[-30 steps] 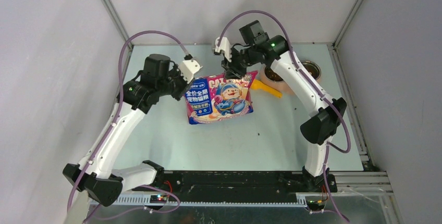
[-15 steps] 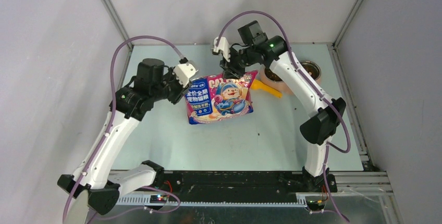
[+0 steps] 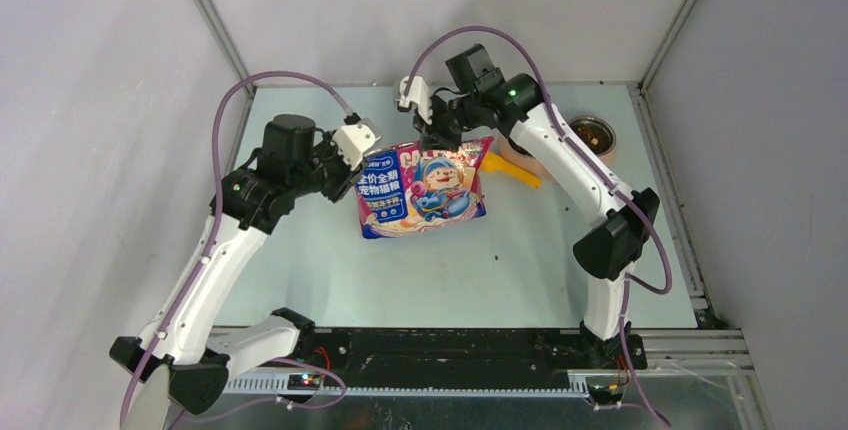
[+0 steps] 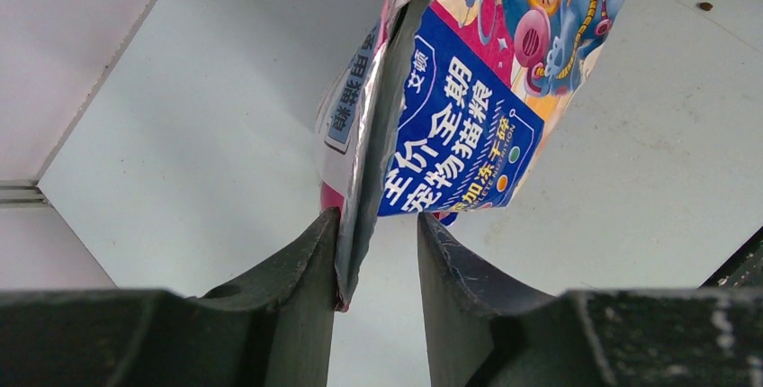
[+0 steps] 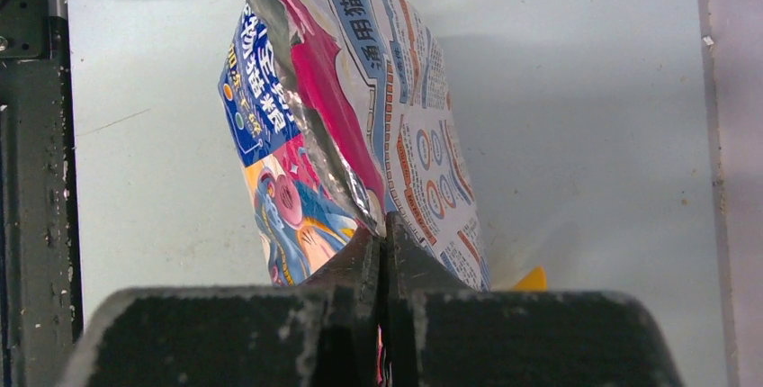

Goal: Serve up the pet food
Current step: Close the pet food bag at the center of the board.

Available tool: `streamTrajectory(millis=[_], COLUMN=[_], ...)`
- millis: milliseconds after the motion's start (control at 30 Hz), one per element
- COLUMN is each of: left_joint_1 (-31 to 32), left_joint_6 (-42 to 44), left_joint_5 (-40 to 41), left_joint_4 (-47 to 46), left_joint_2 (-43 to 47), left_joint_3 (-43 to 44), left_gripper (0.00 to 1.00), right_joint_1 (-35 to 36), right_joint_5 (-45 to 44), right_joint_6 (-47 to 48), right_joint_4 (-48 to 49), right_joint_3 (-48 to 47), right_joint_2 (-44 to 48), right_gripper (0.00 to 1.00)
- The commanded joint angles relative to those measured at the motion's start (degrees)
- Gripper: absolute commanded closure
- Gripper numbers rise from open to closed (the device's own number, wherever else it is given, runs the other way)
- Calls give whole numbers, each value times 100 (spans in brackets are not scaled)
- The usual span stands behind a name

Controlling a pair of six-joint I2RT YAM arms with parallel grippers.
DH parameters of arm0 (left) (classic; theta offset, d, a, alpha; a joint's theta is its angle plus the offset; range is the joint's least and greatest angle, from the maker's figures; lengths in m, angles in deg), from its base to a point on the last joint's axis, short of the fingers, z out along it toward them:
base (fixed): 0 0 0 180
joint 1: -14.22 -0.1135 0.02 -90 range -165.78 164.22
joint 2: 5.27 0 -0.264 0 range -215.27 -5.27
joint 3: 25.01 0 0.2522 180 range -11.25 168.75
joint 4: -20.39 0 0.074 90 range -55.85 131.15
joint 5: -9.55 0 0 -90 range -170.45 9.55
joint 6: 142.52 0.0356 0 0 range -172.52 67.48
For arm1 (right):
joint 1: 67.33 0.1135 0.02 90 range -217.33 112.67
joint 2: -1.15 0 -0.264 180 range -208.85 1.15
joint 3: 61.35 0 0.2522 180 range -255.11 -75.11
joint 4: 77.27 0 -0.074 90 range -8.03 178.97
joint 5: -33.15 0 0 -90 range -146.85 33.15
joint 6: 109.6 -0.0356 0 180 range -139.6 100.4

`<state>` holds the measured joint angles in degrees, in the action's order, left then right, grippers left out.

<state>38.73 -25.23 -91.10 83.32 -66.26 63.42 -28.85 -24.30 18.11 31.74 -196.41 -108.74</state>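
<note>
The glossy pink-and-blue bag (image 3: 421, 188) stands tilted mid-table. My right gripper (image 3: 441, 142) is shut on its top edge, and the wrist view (image 5: 384, 236) shows foil pinched between the closed jaws. My left gripper (image 3: 358, 160) is at the bag's left corner. Its jaws are open in the left wrist view (image 4: 378, 225), with the bag's edge (image 4: 364, 180) between them, lying against the left finger (image 4: 310, 261) and clear of the other. The pet food inside the bag is hidden. A metal bowl (image 3: 597, 133) holds some brown bits.
A yellow scoop (image 3: 512, 170) lies just right of the bag, and its tip shows in the right wrist view (image 5: 533, 278). A second bowl (image 3: 523, 147) sits partly hidden behind my right arm. Enclosure walls border the table on the left, back and right.
My left arm has shifted a little, its gripper now at the bag's left corner. My right gripper has shifted slightly left and closed on the bag's top.
</note>
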Motion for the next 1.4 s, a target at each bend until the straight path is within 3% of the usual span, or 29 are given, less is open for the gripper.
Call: streamTrajectory(millis=[0,33,67,133,267,400,500,733,800,867,1033,1167,1267,1367], left_joint_1=[27,27,27,27,21,24,27,27,29,28,27,21,27,23], left_joint_6=[20,21,22,20,28,38,36,77,82,96,136,166,188,200], left_joint_5=[-31,-32,-59,-98,-146,-168,-186,-236,-262,-291,-445,-542,-559,-510], left_joint_4=[-39,-39,-45,-40,-19,-5,3,12,3,17,101,162,179,199], left_joint_2=[178,181,183,187,200,205,210,228,228,220,234,265,299,317], left_joint_3=[-102,-111,-118,-121,-131,-153,-155,-204,-207,-189,-154,-137,-125,-93], left_gripper=[59,59,59,59,59,59,59,59,59,59,59,59,59,57], right_joint_1=[68,100,121,198,371,474,501,478,480,477,554,660,694,690], right_joint_5=[-150,-156,-156,-159,-317,-395,-488,-538,-478,-351,-215,-348,-424,-496], right_joint_6=[-41,-34,17,176,204,66,-74,-283,-326,-344,-405,-355,-355,-377], right_joint_4=[599,590,566,618,1185,1382,1500,1690,1681,1686,1742,1737,1695,1693], right_joint_3=[50,15,12,104,584,596,571,589,555,559,558,537,488,451], right_joint_2=[55,42,25,59,239,191,135,230,255,294,292,184,90,76], right_gripper=[97,90,76,68,62,69,98,100,79,68,62,67,98,100])
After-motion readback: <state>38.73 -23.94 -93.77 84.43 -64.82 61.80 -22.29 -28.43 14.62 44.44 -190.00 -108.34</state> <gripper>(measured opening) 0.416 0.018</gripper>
